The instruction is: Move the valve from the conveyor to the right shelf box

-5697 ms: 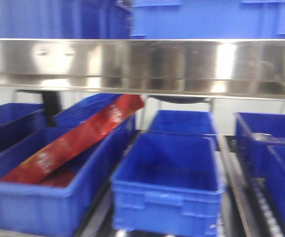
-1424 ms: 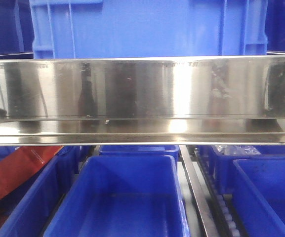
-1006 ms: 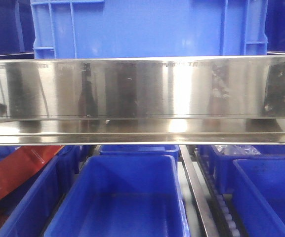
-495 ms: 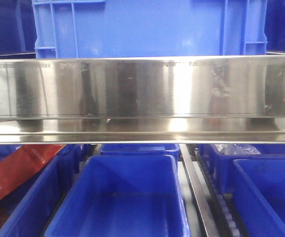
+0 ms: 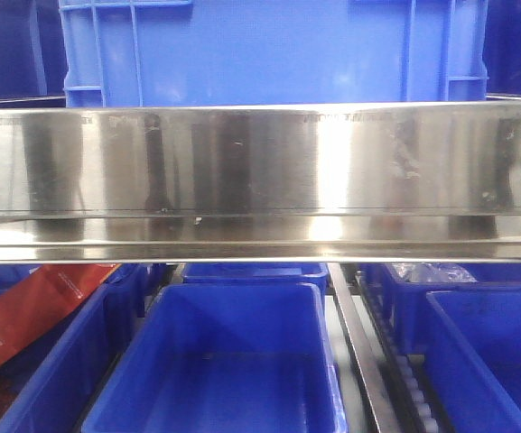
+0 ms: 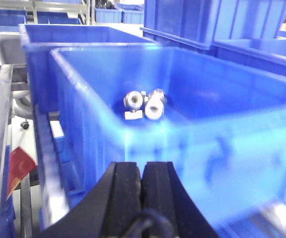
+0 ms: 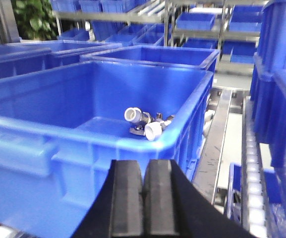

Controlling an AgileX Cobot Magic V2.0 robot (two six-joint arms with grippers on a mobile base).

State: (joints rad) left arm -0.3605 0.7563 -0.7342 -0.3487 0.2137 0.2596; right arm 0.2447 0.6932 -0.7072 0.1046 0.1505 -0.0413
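So the left gripper [image 6: 142,186] has its two black fingers pressed together with nothing between them. Just ahead of it and a bit higher sits a blue box [image 6: 83,134], and the valve [image 6: 143,105] lies on the box floor, well past the near wall. The right gripper [image 7: 143,193] is squeezed together and empty too. In front of it is a blue box [image 7: 43,144], and a valve [image 7: 145,125] rests inside, close to the near wall, ahead of the fingers.

My guess is that the drop is done and the arms are backing away. To do this well, each arm should pull straight back and keep its fingers clear of the box rim, so the box does not get bumped.

Both arms point level at the shelf, low against the near box walls. Beyond them, the front view shows a shiny steel shelf rail [image 5: 260,180], more blue bins [image 5: 233,361] and a red bag [image 5: 25,316]. A roller conveyor shows on the right.
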